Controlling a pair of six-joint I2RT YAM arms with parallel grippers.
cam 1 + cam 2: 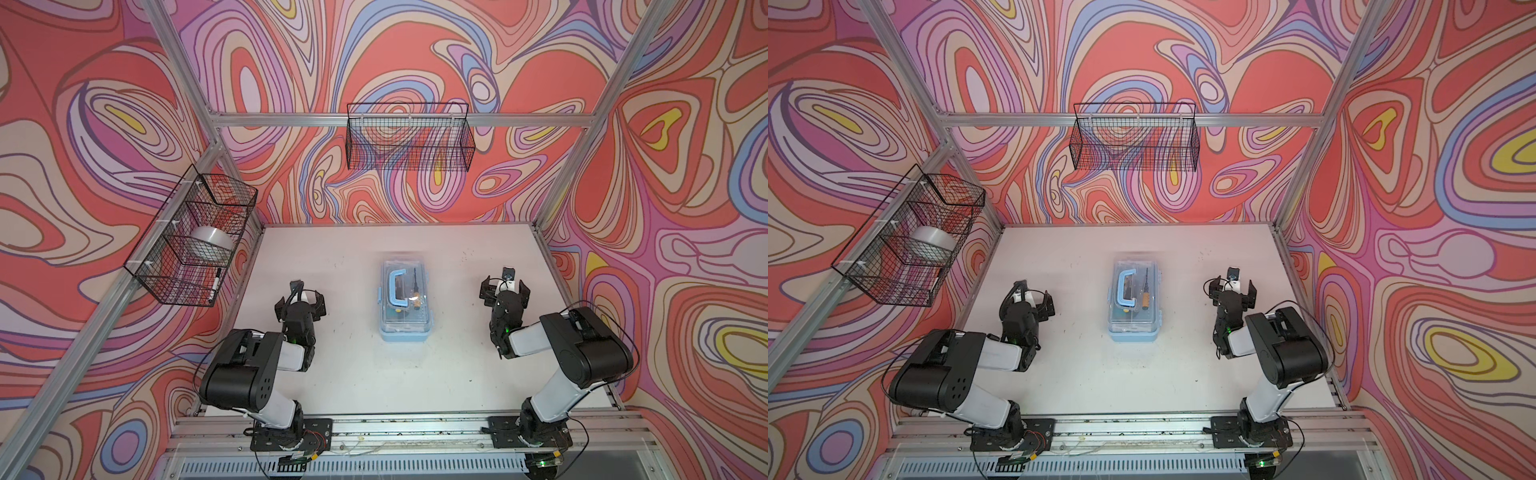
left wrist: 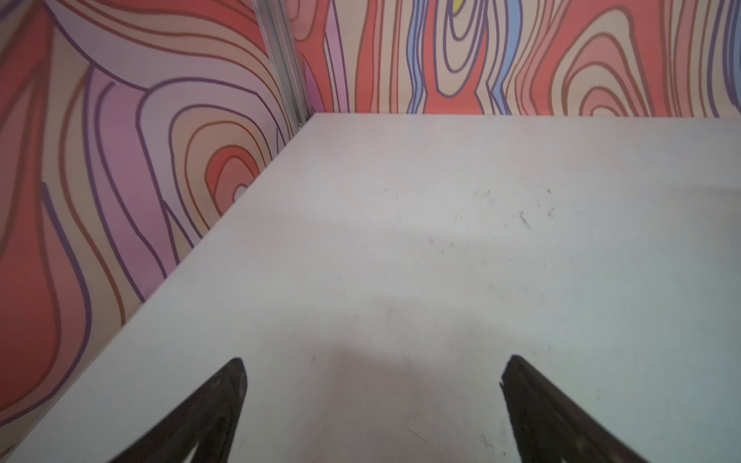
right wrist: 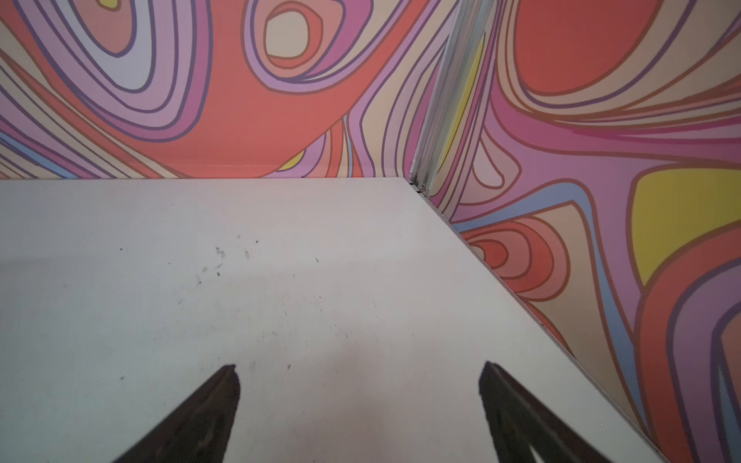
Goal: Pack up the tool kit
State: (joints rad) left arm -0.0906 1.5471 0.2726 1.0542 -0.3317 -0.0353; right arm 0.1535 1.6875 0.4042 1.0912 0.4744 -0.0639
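Box (image 1: pixel 405 336), pale-blue plastic, rectangular, clear lid (image 1: pixel 409 322), blue U-handle (image 1: pixel 392 286), lies mid-worktop (image 1: pixel 374 374), long axis toward the back wall (image 1: pixel 374 187). Left end effector (image 1: pixel 300 305) and right end effector (image 1: pixel 505 289) flank it, well apart, both spread wide, empty.

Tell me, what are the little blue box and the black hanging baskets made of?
The tool kit looks plastic: glossy see-through lid, opaque light-blue base. The back wire basket and side wire basket look like thin metal wire, probably coated black: open grids of fine dark strands.
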